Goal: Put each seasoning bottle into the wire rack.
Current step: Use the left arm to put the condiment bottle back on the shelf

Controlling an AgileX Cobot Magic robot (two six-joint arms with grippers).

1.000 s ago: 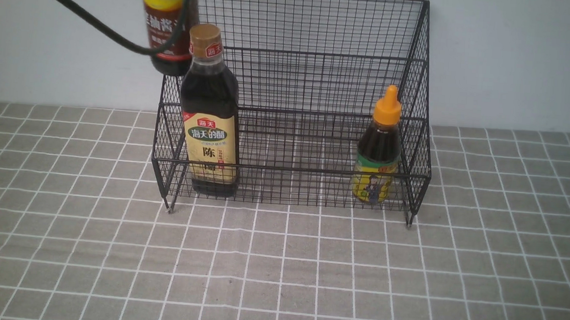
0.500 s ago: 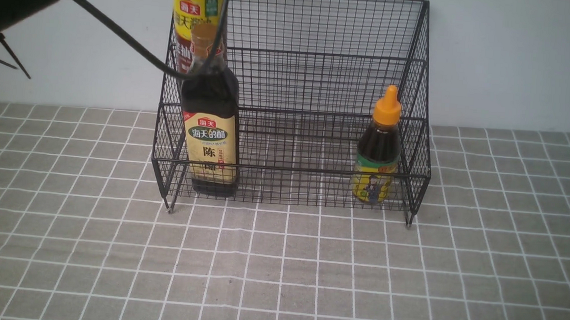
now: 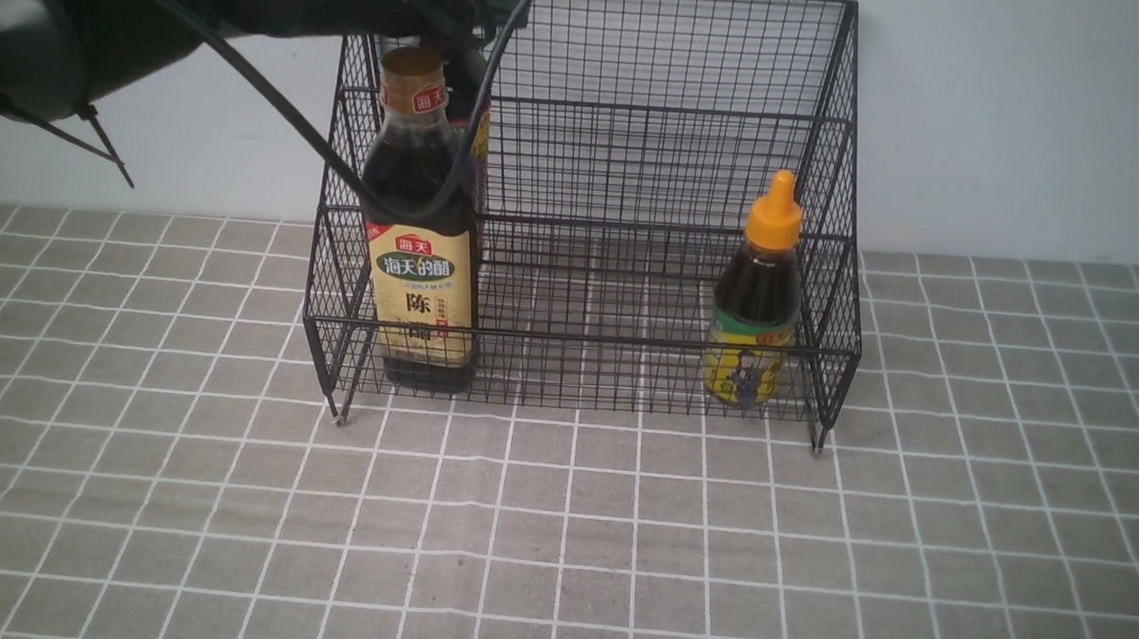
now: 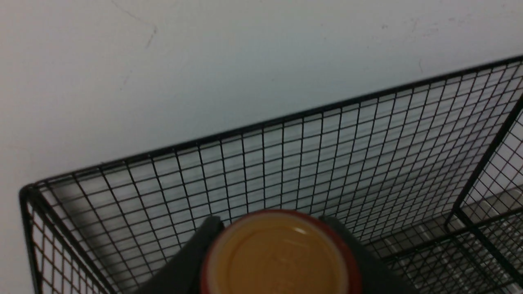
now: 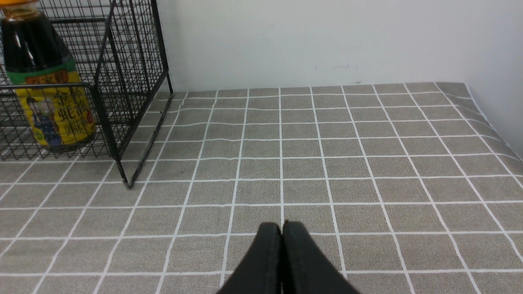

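Observation:
The black wire rack (image 3: pixel 644 114) stands against the wall. The wide gold-capped bottle (image 3: pixel 421 249) stands at the left of its lower tier. The small orange-nozzle bottle (image 3: pixel 759 303) stands at the right of that tier and also shows in the right wrist view (image 5: pixel 45 85). My left gripper (image 3: pixel 450 25) reaches over the rack's upper left. It is shut on the tall slim bottle (image 3: pixel 467 87), which is mostly hidden behind the gold-capped one. In the left wrist view its brown cap (image 4: pixel 278 253) sits between my fingers (image 4: pixel 204 241), inside the rack's back corner (image 4: pixel 286 163). My right gripper (image 5: pixel 282 228) is shut and empty above the cloth.
A grey checked cloth (image 3: pixel 554 539) covers the table. A white wall (image 3: pixel 1024 121) stands right behind the rack. The left arm's black cable (image 3: pixel 273 108) hangs across the rack's left side. The table's right edge (image 5: pixel 490 118) meets a wall.
My left arm has come right and down with the tall slim bottle. The bottle has dropped from above the rack's left side to behind the gold-capped bottle, inside the rack.

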